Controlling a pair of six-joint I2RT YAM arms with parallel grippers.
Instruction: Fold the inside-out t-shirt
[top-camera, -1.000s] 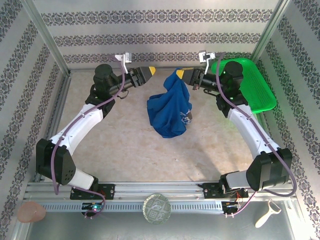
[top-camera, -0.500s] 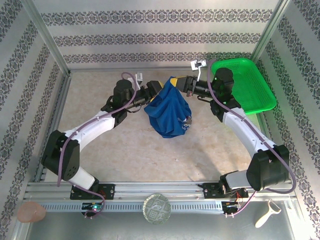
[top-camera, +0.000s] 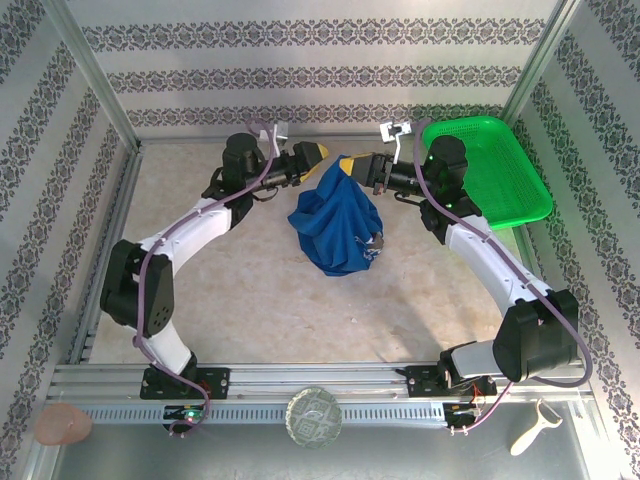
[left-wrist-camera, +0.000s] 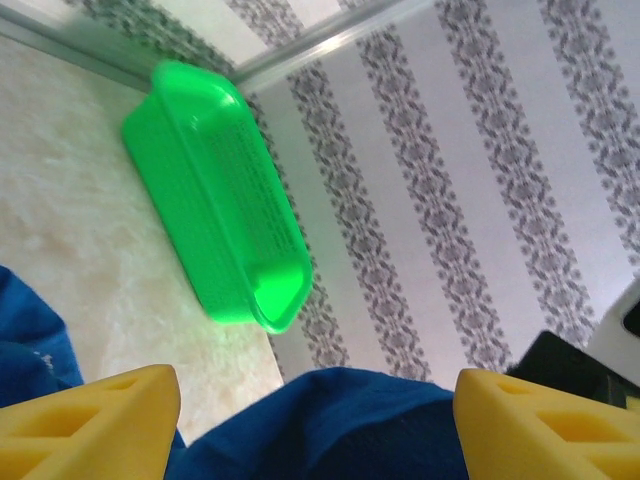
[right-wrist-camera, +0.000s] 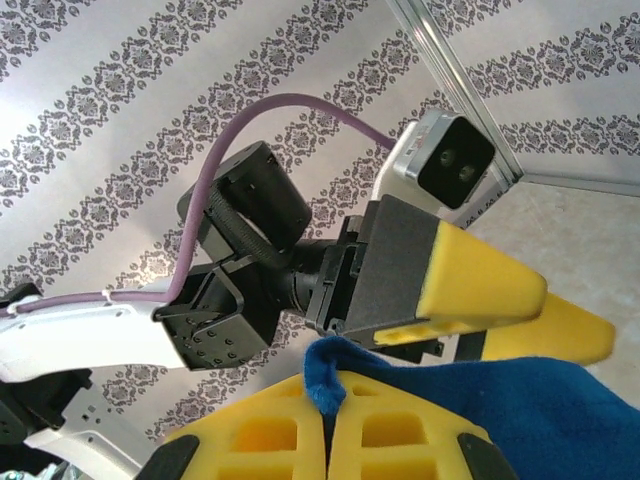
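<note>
Top cam: royal-blue soft cloth t-shirt (top-camera: 335, 225) hangs bunched over mid-table, top edge pinched by R gripper (top-camera: 352, 164), bulk sagging toward beige tabletop (top-camera: 200, 300). L gripper (top-camera: 314, 153) sits just beside that pinch, yellow tips apart. Green plastic mesh basket (top-camera: 500, 170) is at far-right corner, apart from shirt. L wrist cam: yellow foam fingers (left-wrist-camera: 80, 420) spread wide, blue cloth rising btwn them, not clamped. R wrist cam: fingers pressed together on a blue cloth edge, L gripper right opposite.
</note>
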